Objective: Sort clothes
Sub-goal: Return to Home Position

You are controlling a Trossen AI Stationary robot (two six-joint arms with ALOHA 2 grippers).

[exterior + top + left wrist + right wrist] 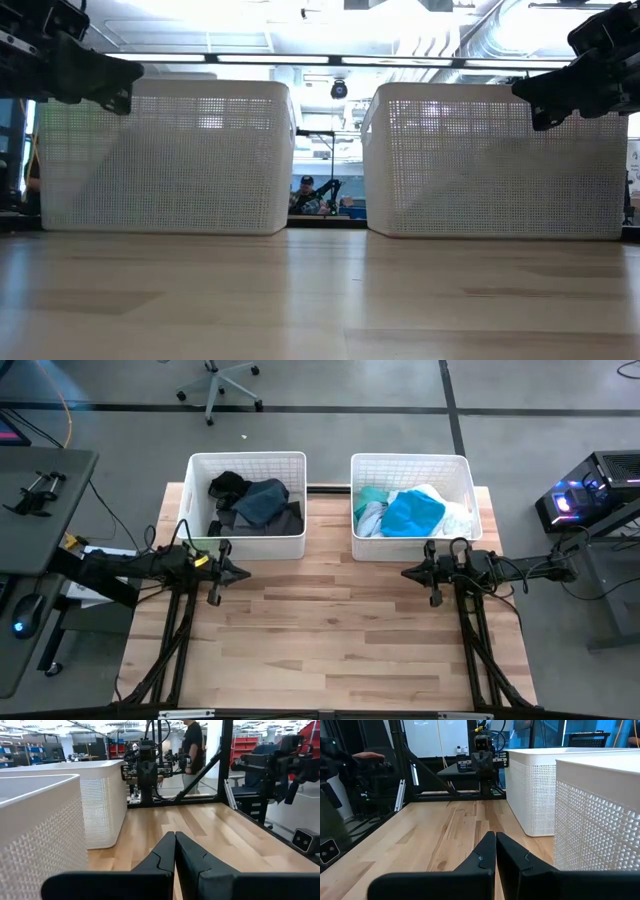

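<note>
Hovering just in front of the left basket (247,456), the left gripper (243,572) has its fingers pressed together on nothing; the dark clothes (255,505) lie beyond it, inside that basket. The blue and white clothes (412,515) fill the right basket (410,457), likewise behind the right gripper (407,572) (pinched together, empty). A wooden table (330,630) spreads between the arms; a person (192,745) stands in the room beyond.

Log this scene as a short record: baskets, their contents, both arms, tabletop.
left basket: dark clothes, black, grey and navy
right basket: light clothes, bright blue, teal and white
left arm: in front of left basket, jaws shut, holding nothing
right arm: in front of right basket, jaws shut, holding nothing
table: wooden, baskets side by side at its far side
</note>
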